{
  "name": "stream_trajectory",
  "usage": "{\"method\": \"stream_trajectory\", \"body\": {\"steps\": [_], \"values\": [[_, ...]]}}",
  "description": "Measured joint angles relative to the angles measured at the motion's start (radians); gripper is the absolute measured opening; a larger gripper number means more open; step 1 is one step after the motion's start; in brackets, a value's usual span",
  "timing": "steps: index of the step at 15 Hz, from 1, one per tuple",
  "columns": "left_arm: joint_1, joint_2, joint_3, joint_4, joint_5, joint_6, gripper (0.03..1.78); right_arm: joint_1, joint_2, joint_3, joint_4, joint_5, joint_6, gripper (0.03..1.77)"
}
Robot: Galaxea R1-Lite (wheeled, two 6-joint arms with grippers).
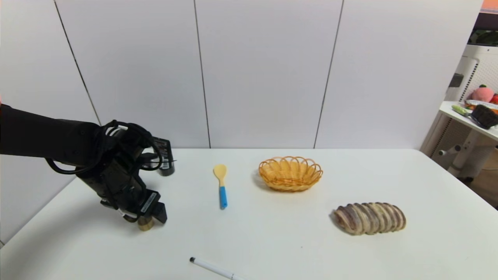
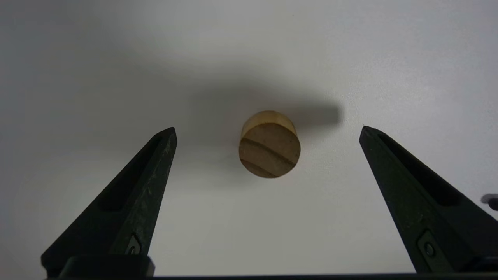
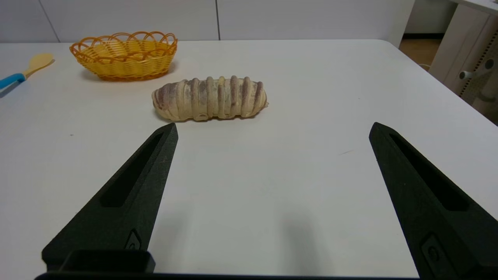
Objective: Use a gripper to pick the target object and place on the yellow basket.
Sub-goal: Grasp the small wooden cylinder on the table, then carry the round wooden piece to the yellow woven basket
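A: Where's the target object [image 2: 269, 144]?

B: On the white bench [image 1: 272, 241], robot's left side, near the front. Small tan piece w/ darker stripes; in the left wrist view it looks round and flat-faced. It sits on the bench, nothing touching it.

A: And the left gripper [image 2: 268, 132]?

B: Right over it, pointing down. Fingers [image 2: 144, 182] spread wide, one to each side of the piece, clear gaps both sides. Holding nothing. In the head view the piece [image 1: 145, 223] just peeks out below the gripper [image 1: 149, 212], mostly hidden by it.

A: The yellow basket [image 1: 290, 173]?

B: Mid-bench toward the back wall, well apart from the piece. Can't see anything in it from head or right wrist view [image 3: 123, 54].

A: What's between them?

B: A spoon [image 1: 221, 184], pale yellow bowl w/ blue handle, lying flat. Handle points toward the front.

A: Other stuff?

B: Big striped loaf [image 1: 369, 218] right of the basket and nearer the front. A white pen [image 1: 214, 268] w/ black tip at the front edge.

A: Right gripper [image 3: 272, 130]?

B: Not in the head view. Its own cam shows the fingers [image 3: 128, 202] wide apart over bare bench, gripping nothing, loaf [image 3: 210, 98] and basket farther off ahead of it.
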Motion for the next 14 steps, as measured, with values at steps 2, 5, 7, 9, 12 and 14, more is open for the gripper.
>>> {"method": "stream_trajectory", "body": {"steps": [2, 5, 7, 9, 12, 14], "values": [[0.011, 0.014, -0.001, -0.008, 0.0, 0.0, 1.69, 0.0, 0.0, 0.0, 0.0, 0.0, 0.0, 1.7], [0.024, 0.021, 0.002, -0.008, 0.0, 0.0, 1.44, 0.001, 0.0, 0.0, 0.001, 0.0, 0.0, 1.7], [0.028, 0.021, 0.006, -0.007, 0.0, 0.0, 1.14, 0.0, 0.0, 0.0, 0.001, 0.0, 0.001, 1.7], [0.029, 0.023, 0.007, -0.004, -0.001, 0.0, 0.9, 0.0, 0.0, 0.0, 0.0, 0.0, 0.001, 1.7], [0.029, 0.024, 0.013, -0.005, -0.004, 0.001, 0.5, 0.0, 0.0, 0.0, 0.0, 0.0, 0.001, 1.7], [0.029, 0.024, 0.016, -0.008, -0.014, 0.002, 0.5, 0.001, 0.0, 0.0, 0.001, 0.0, 0.0, 1.7]]}}
